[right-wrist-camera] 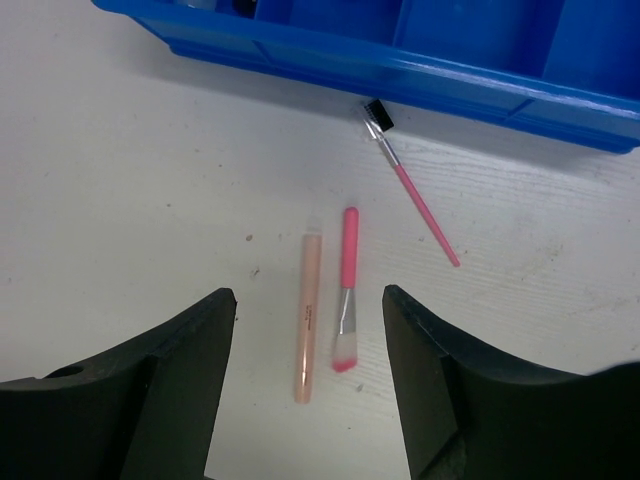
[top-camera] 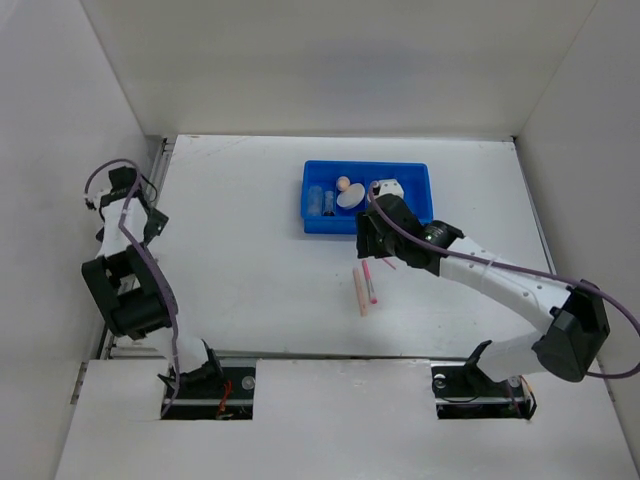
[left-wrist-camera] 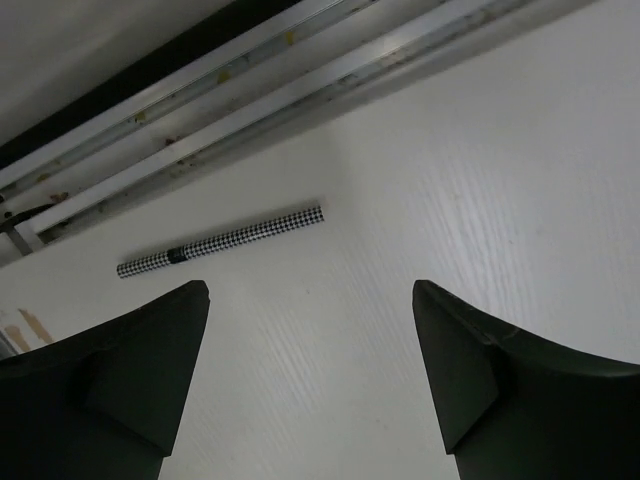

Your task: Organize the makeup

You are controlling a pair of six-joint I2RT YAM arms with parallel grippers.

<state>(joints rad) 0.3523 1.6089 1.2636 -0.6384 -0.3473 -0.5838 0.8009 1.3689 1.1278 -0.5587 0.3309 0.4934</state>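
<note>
The makeup is split between the table and the blue tray (top-camera: 415, 200). In the right wrist view a peach pencil (right-wrist-camera: 308, 318) and a pink flat brush (right-wrist-camera: 346, 290) lie side by side on the table. A thin pink brow brush (right-wrist-camera: 412, 185) lies slanted near the tray wall (right-wrist-camera: 400, 70). My right gripper (right-wrist-camera: 308, 295) hovers open above the pencil and brush, holding nothing. The tray holds a clear tube (top-camera: 315, 198), a peach sponge (top-camera: 343, 183) and a cream puff (top-camera: 350, 197). A black-and-white checked pencil (left-wrist-camera: 225, 241) lies ahead of my open, empty left gripper (left-wrist-camera: 310, 290).
Metal rails (left-wrist-camera: 250, 90) run along the table's left edge just beyond the checked pencil. The left arm (top-camera: 125, 280) is folded up at the far left. White walls enclose the table on three sides. The right arm (top-camera: 500, 280) reaches diagonally across the right half.
</note>
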